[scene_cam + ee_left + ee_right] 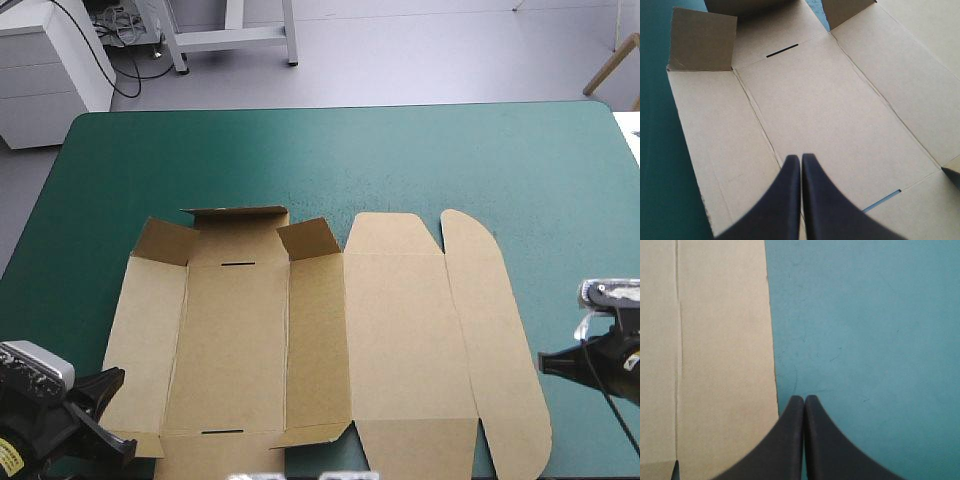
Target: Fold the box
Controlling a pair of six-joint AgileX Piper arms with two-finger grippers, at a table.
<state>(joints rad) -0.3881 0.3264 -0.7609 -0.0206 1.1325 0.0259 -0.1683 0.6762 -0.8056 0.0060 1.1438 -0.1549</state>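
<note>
The left hand (801, 161), clenched and empty, hangs over the brown box (840, 115); the right hand (804, 400), clenched too, over the teal-green bench (865, 315) beside the box's right edge. The box lies unfolded near the bench's front edge, two far flaps (165, 240) raised.

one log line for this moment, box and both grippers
box: flat, far flaps raised | left gripper: shut, at box's near left corner | right gripper: shut, over cover beside box's right edge

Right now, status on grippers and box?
Left gripper shut, empty, near-left corner of the box. Right gripper shut, empty, beside its right edge. Box mostly flat, far flaps raised. Nothing in the way.
</note>
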